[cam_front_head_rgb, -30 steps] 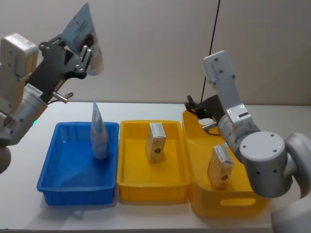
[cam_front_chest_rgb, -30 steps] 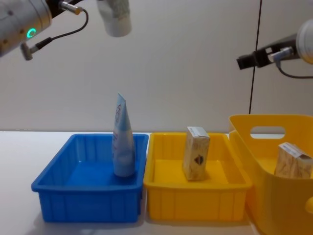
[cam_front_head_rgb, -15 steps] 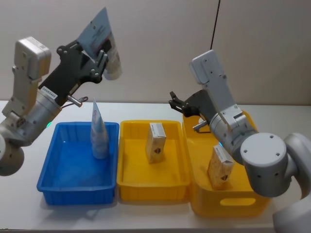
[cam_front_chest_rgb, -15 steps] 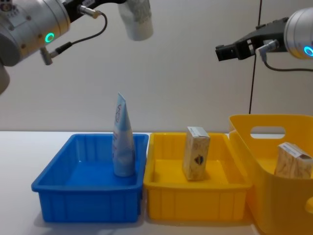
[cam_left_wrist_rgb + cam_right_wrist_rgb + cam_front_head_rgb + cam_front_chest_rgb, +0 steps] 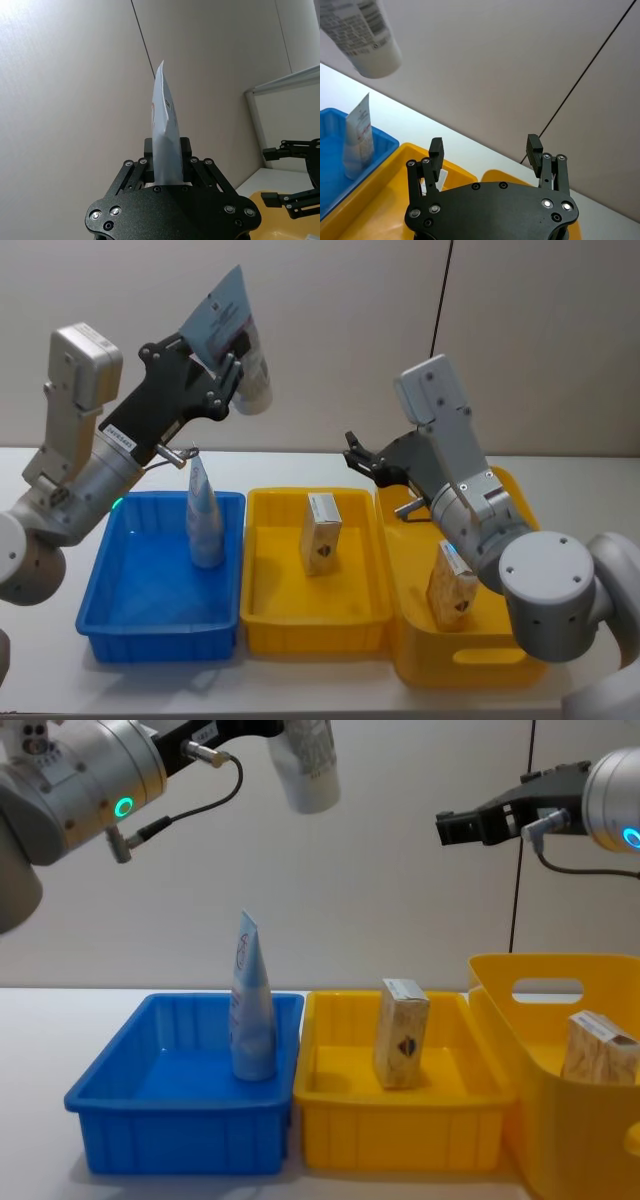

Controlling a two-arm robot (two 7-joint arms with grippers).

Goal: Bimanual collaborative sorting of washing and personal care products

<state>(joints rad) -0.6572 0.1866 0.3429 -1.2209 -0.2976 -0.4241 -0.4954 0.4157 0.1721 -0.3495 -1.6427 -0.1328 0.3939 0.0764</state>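
The left gripper (image 5: pixel 226 352) clamps a pale-blue plastic squeeze tube (image 5: pixel 222 308), crimped end up, high above the blue plastic bin (image 5: pixel 110 580); its fine print is unreadable. The right gripper (image 5: pixel 360 454) hangs spread open.

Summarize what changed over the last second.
The left claw, shut on the held tube, carried it rightward toward centre. The open right claw moved leftward. Nothing grabbed or released. The standing tube, middle carton and basket carton stayed put.

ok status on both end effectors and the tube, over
Left end effector shut on a squeeze tube, held high. Right end effector open, empty, facing it above the yellow tray. Nothing between them.
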